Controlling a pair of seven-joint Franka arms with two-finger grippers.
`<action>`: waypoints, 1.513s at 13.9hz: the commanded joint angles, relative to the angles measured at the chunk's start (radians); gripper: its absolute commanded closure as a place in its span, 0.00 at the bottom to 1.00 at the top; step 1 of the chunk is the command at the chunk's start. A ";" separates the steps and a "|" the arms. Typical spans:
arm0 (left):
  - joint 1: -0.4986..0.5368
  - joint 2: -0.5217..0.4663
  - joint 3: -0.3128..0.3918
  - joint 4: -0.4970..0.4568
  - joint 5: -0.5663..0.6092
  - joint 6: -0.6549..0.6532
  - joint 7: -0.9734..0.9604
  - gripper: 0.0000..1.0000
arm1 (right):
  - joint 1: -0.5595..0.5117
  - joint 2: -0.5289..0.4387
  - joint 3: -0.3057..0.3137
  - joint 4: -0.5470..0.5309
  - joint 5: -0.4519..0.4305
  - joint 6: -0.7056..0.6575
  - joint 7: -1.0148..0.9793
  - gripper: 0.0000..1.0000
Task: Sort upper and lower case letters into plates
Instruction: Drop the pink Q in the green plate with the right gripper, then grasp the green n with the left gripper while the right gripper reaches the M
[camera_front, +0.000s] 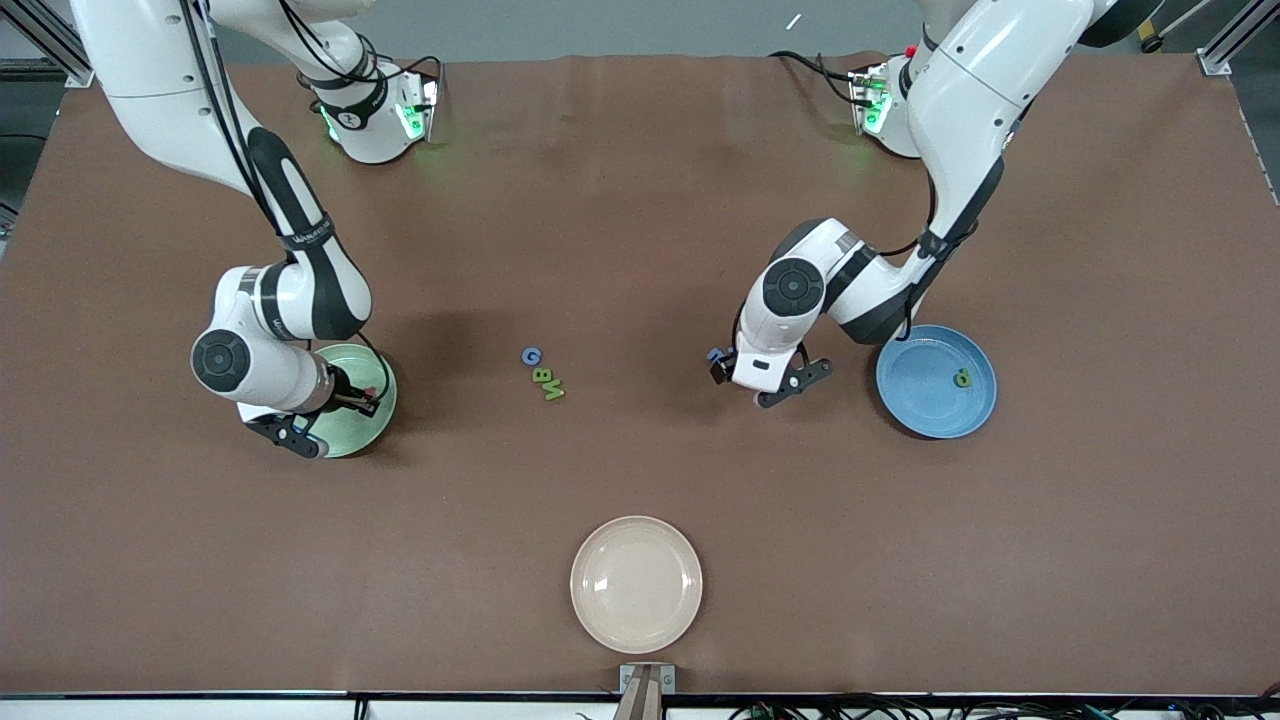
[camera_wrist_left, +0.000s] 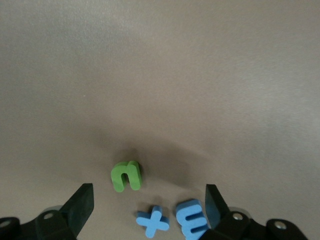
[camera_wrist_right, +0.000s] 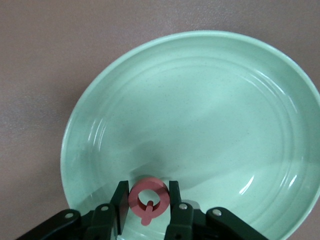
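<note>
The mint green plate (camera_front: 372, 425) lies toward the right arm's end of the table. My right gripper (camera_front: 358, 402) hangs over it, shut on a red letter Q (camera_wrist_right: 147, 199) just above the plate's (camera_wrist_right: 200, 100) inner rim. The blue plate (camera_front: 920, 400) lies toward the left arm's end and holds one green letter (camera_front: 962, 378). Beside it, my left gripper (camera_wrist_left: 148, 207) stands open low over the table. A blue x (camera_wrist_left: 153, 221) and a blue m (camera_wrist_left: 192, 218) lie between its fingers, with a green n (camera_wrist_left: 126, 176) just ahead. A blue letter (camera_front: 716, 355) peeks out by that hand.
A blue G (camera_front: 531, 355) and two green letters (camera_front: 548, 384) lie together at the table's middle. A cream-white plate (camera_front: 636, 583) sits near the front edge. Brown table surface surrounds everything.
</note>
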 joint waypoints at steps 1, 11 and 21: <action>-0.005 0.015 0.004 0.011 0.038 0.005 -0.028 0.07 | -0.024 -0.039 0.017 -0.040 0.003 0.003 -0.030 0.26; -0.005 0.032 0.006 0.001 0.076 0.019 -0.092 0.66 | 0.106 -0.056 0.040 0.168 0.083 -0.253 0.174 0.00; 0.085 -0.134 -0.008 -0.012 0.076 -0.086 0.084 0.87 | 0.378 0.036 0.040 0.167 0.046 -0.006 0.298 0.00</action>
